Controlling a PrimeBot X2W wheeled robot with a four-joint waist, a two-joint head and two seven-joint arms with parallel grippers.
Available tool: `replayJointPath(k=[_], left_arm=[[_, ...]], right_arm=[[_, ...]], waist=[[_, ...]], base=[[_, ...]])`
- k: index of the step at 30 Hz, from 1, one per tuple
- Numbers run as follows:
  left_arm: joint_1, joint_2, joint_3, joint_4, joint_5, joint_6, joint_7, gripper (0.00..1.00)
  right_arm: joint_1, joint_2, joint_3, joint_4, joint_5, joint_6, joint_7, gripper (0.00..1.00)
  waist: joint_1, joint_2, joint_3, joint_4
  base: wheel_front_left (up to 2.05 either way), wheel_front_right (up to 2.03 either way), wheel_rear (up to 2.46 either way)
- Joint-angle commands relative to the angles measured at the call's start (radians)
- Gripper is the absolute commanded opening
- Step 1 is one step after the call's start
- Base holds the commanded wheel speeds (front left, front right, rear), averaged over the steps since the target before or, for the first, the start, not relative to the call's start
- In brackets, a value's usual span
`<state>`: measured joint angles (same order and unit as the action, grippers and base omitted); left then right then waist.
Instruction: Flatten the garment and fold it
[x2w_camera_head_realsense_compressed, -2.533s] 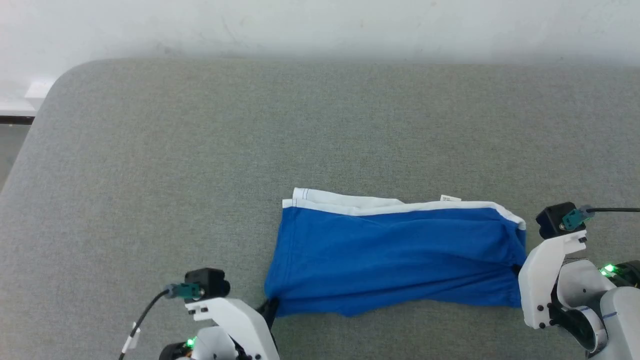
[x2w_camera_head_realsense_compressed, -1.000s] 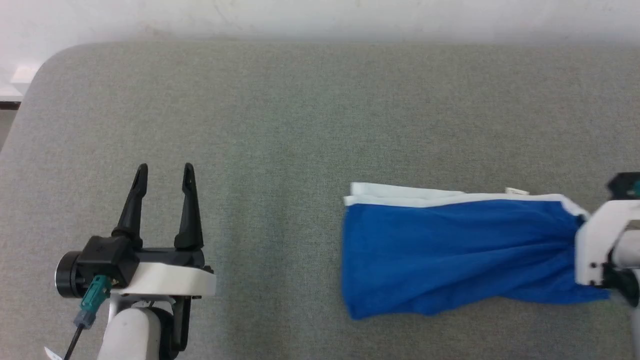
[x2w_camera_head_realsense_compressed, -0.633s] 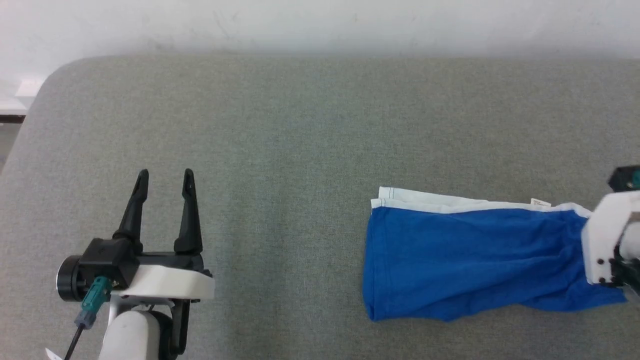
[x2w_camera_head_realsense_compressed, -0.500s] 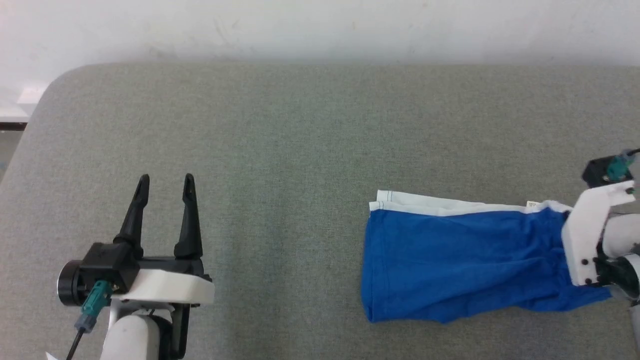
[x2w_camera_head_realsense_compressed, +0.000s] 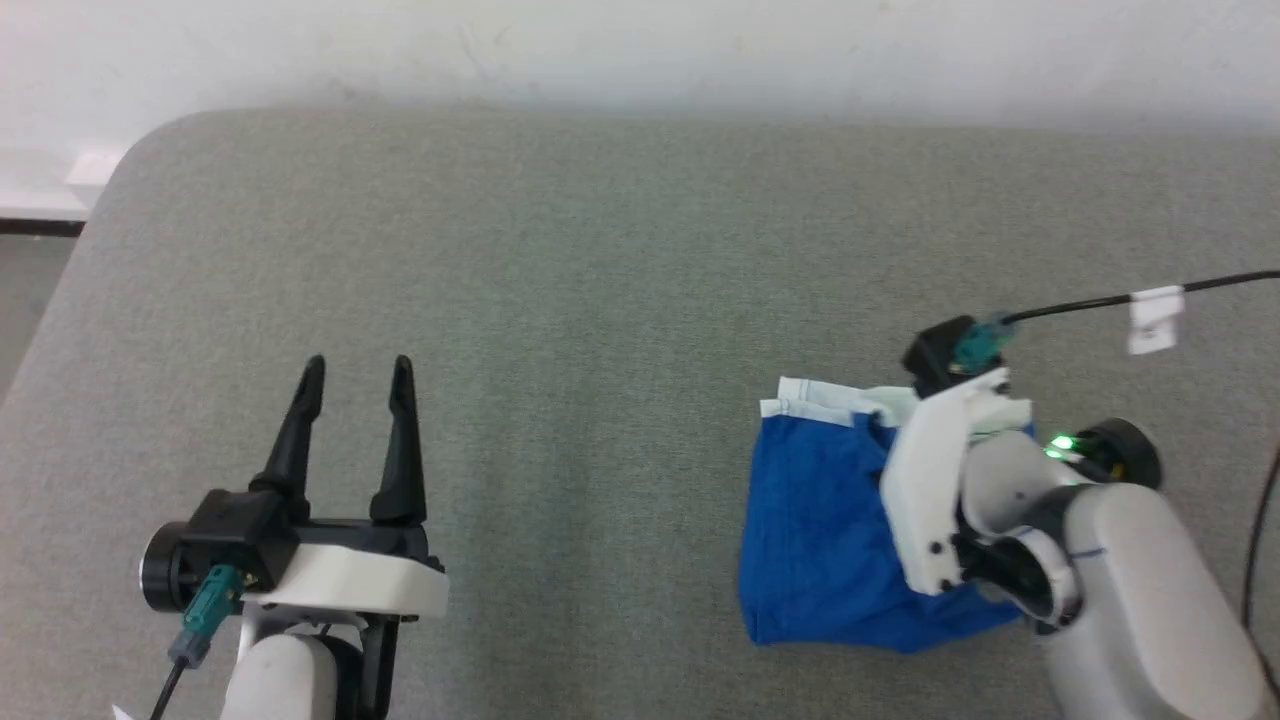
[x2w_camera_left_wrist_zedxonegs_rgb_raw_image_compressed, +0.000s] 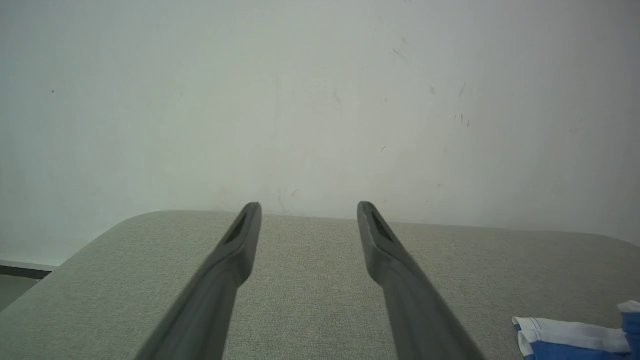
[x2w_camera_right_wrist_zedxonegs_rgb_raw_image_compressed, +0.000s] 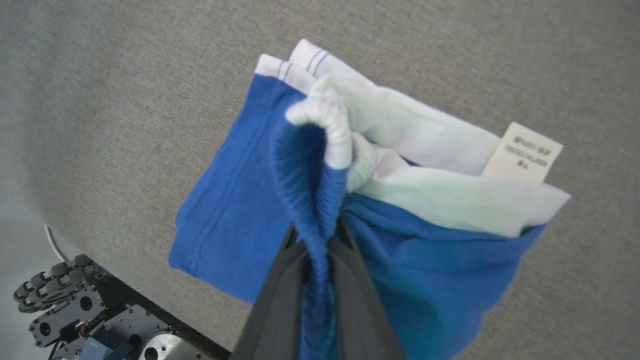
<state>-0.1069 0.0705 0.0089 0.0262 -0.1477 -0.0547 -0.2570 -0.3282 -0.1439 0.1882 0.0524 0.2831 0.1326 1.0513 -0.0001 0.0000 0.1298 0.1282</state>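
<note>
The bright blue shorts (x2w_camera_head_realsense_compressed: 815, 530) lie on the grey table at the right, doubled over on themselves. My right gripper (x2w_camera_right_wrist_zedxonegs_rgb_raw_image_compressed: 318, 235) is shut on a bunched edge of the shorts (x2w_camera_right_wrist_zedxonegs_rgb_raw_image_compressed: 225, 205) and holds it raised above the lower layer. The white gathered waistband (x2w_camera_right_wrist_zedxonegs_rgb_raw_image_compressed: 340, 130) curls over just beyond the fingertips, and a small white tag (x2w_camera_right_wrist_zedxonegs_rgb_raw_image_compressed: 522, 152) sticks out at the far side. In the head view my right wrist (x2w_camera_head_realsense_compressed: 935, 480) covers the fingers. My left gripper (x2w_camera_head_realsense_compressed: 357, 368) stands open far to the left, holding nothing; its wrist view catches a corner of the shorts (x2w_camera_left_wrist_zedxonegs_rgb_raw_image_compressed: 570, 345).
The grey fabric-covered table (x2w_camera_head_realsense_compressed: 600, 250) runs back to a white wall (x2w_camera_head_realsense_compressed: 640, 50); its rounded left corner (x2w_camera_head_realsense_compressed: 130, 150) drops to the floor. A black cable (x2w_camera_head_realsense_compressed: 1100, 298) with a white label trails from my right wrist. My own base (x2w_camera_right_wrist_zedxonegs_rgb_raw_image_compressed: 100, 325) shows below the table's edge.
My right gripper has lifted the shorts' right end and carried it leftward over the rest, so the shorts now look about half as wide. The left gripper has opened and moved up and away from the shorts.
</note>
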Motion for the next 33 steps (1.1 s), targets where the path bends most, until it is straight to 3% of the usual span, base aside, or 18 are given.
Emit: replayJointPath(k=[1,6,15,16,17,27,33], left_arm=[[-0.001,-0.003,-0.001,0.005,0.014,-0.011,-0.005,1.00],[-0.009,-0.007,-0.005,0.017,0.016,-0.020,-0.005,1.00],[-0.010,-0.014,-0.005,0.029,0.015,-0.028,-0.005,1.00],[-0.010,-0.015,-0.005,0.030,0.015,-0.028,-0.005,1.00],[-0.009,-0.015,-0.003,0.031,0.015,-0.029,-0.005,1.00],[0.005,-0.016,0.016,0.033,0.031,-0.035,-0.005,1.00],[0.006,-0.016,0.021,0.029,0.040,-0.042,-0.005,1.00]], right_arm=[[-0.024,0.020,0.016,0.022,-0.016,-0.002,-0.027,0.00],[-0.069,0.067,0.064,0.136,-0.057,-0.002,-0.103,0.00],[-0.118,0.086,0.089,0.349,-0.144,-0.002,-0.181,0.00],[-0.123,0.087,0.092,0.361,-0.147,-0.002,-0.195,0.19],[-0.130,0.088,0.104,0.369,-0.148,-0.002,-0.206,1.00],[-0.195,0.070,0.214,0.246,-0.058,-0.002,-0.235,1.00],[-0.150,0.047,0.053,0.080,-0.056,-0.002,-0.290,1.00]], waist=[[0.0001,0.0000,0.011,0.020],[0.0001,0.0000,0.027,0.056],[0.0001,0.0000,0.035,0.087],[0.0001,0.0000,0.035,0.087],[0.0001,0.0000,0.034,0.085],[0.0001,0.0000,-0.004,0.014],[0.0001,0.0000,-0.022,-0.024]], base=[[0.00,0.00,0.00],[0.00,0.00,0.00],[0.00,0.00,0.00],[0.00,0.00,0.00],[0.00,0.00,0.00],[0.00,0.00,0.00],[0.00,0.00,0.00]])
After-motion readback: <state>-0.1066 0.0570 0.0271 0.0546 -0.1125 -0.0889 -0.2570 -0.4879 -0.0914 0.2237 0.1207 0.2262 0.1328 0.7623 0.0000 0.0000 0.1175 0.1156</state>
